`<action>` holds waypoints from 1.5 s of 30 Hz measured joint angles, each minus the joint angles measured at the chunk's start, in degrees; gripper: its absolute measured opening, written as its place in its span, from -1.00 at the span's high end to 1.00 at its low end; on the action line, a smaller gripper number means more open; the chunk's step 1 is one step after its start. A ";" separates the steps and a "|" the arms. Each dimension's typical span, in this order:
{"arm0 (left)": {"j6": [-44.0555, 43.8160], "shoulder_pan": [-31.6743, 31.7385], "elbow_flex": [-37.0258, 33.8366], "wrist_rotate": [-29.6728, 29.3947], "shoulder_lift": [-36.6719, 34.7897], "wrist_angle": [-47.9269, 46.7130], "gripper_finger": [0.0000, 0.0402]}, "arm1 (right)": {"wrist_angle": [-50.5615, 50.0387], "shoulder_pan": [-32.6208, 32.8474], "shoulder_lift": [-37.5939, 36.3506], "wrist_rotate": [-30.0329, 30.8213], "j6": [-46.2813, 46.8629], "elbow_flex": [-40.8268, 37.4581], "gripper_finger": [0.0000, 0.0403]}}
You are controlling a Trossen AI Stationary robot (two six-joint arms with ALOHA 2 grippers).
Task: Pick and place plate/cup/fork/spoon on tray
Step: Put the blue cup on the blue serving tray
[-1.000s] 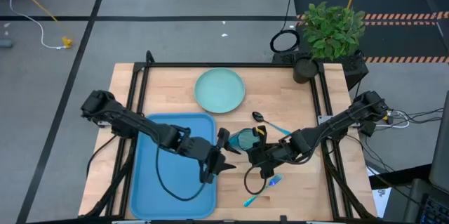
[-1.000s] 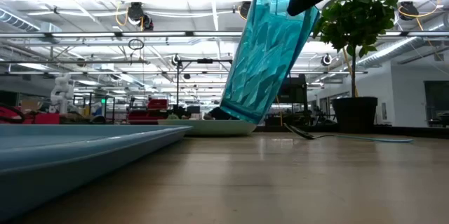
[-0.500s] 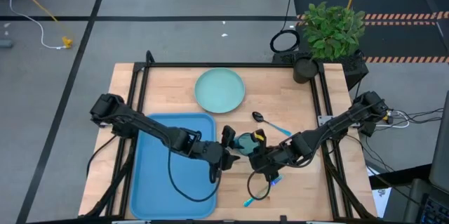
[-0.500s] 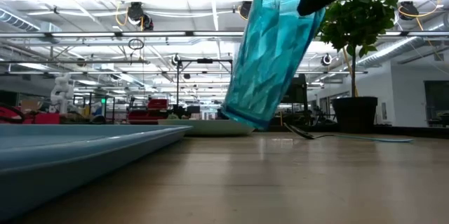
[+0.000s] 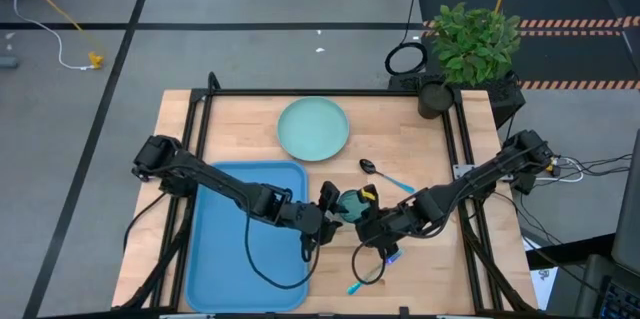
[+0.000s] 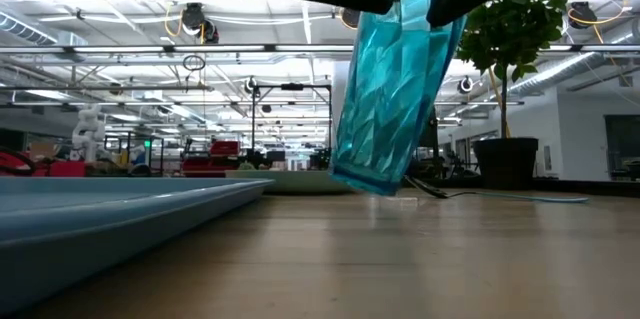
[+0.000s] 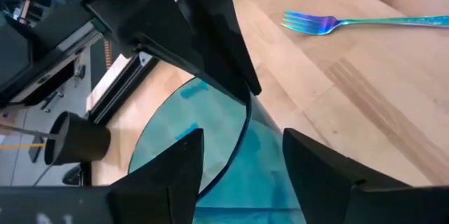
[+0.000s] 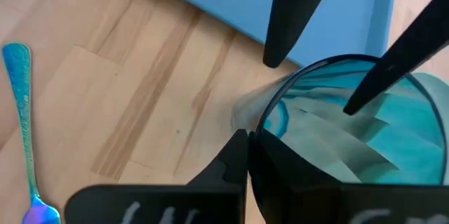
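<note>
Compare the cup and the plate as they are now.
The cup hangs tilted just above the table, with the right gripper on its rim and the left gripper at it; the plate lies flat on the wood, untouched. The cup is tall, narrow, translucent teal; the plate is wide, pale mint. Neither is on the tray.

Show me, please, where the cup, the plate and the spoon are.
cup (image 6: 392,89), low view, middle of its side wall.
plate (image 5: 313,127), high view, centre of its flat face.
spoon (image 5: 368,166), high view, its dark bowl.
</note>
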 joint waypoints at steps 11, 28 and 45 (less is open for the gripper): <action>4.01 0.06 0.00 0.87 0.00 -0.80 0.57 | 0.56 -0.09 -0.01 -1.57 -0.20 0.00 0.98; 5.38 -0.04 -0.17 2.23 0.11 -3.93 0.90 | 7.79 -0.09 -0.16 -1.13 0.21 0.20 0.50; 4.40 -0.04 -0.17 2.32 -0.32 -5.33 0.94 | 17.73 0.45 -0.91 2.09 -3.64 0.13 0.23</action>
